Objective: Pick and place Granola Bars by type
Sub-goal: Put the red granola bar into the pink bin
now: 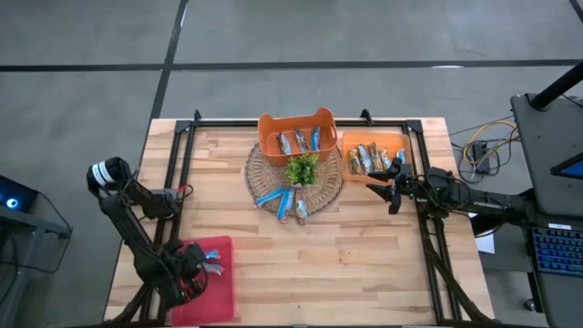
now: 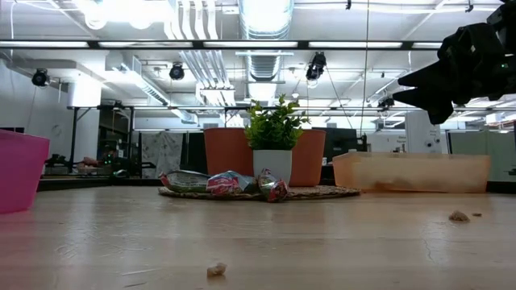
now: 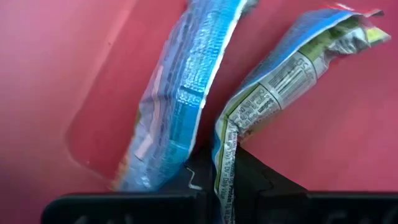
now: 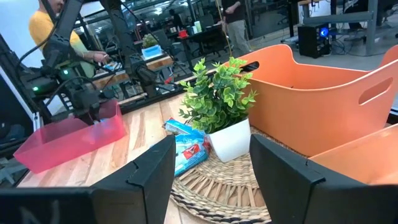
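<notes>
My left gripper [image 1: 194, 271] points down into the red bin [image 1: 219, 296] at the table's near left and is shut on a blue-white granola bar [image 3: 280, 81], whose printed label side shows. A second blue bar [image 3: 180, 93] lies beside it against the bin's red inside. More bars [image 1: 284, 202] lie on the woven mat [image 1: 260, 173] by the green plant [image 1: 302, 169]. Three lie in the orange basket [image 1: 296, 137], and brownish ones in the orange tray [image 1: 369, 157]. My right gripper [image 1: 390, 179] waits open and level at the table's right, holding nothing. My left gripper pinches one end of the blue-white bar [image 3: 221, 180] between its two fingers [image 3: 255, 180], coming from above and pointing down. The wrapper bends just past the fingers and runs on over the bin's red inside. Whether its far end rests on the bin I cannot tell.
The mat and plant stand at the table's middle, in front of the orange basket. Bare wood lies between the red bin [image 2: 16, 169] and the mat. A few crumbs [image 2: 216, 269] dot the near tabletop. People and desks show in the room beyond.
</notes>
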`<state>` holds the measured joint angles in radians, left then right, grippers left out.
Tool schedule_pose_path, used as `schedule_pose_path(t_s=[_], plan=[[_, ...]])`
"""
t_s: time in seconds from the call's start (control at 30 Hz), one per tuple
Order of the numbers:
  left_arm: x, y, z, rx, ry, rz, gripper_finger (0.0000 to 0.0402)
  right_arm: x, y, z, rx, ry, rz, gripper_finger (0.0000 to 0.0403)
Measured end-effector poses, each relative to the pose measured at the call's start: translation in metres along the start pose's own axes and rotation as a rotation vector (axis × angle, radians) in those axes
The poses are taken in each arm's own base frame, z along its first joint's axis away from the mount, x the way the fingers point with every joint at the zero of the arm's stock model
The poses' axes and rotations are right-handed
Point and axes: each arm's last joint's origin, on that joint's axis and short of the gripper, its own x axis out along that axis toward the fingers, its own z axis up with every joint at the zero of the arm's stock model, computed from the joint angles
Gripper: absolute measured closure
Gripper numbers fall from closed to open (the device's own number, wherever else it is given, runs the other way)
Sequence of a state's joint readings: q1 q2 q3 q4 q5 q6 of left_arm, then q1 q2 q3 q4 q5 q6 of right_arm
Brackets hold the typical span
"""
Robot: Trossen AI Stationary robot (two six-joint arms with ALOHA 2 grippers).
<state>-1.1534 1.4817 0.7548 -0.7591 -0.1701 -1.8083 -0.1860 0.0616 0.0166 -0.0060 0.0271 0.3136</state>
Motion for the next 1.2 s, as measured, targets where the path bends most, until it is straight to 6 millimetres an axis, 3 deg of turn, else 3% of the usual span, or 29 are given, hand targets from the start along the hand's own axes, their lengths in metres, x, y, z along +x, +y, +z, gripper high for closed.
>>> schedule_pose_path(t_s=[0.23,0.6,0.77,1.03,1.2], plan=[[0.002,0.008,0.006,-0.01,-0.017,0.053,0.0388,0.0,0.0,0.0,0.0,0.0,0.0,0.0207],[-0.005,0.0,0.006,0.011,-0.007,0.02,0.031,0.0,0.0,0.0,0.0,0.0,0.0,0.0207],[-0.008,-0.003,0.009,0.009,-0.022,0.006,0.025,0.0,0.0,0.0,0.0,0.0,0.0,0.0207],[-0.012,-0.005,0.014,0.032,0.032,0.036,0.0113,0.0,0.0,0.0,0.0,0.0,0.0,0.0207],[-0.032,-0.013,0.017,0.07,0.049,0.031,0.0074,0.0,0.0,0.0,0.0,0.0,0.0,0.0207]])
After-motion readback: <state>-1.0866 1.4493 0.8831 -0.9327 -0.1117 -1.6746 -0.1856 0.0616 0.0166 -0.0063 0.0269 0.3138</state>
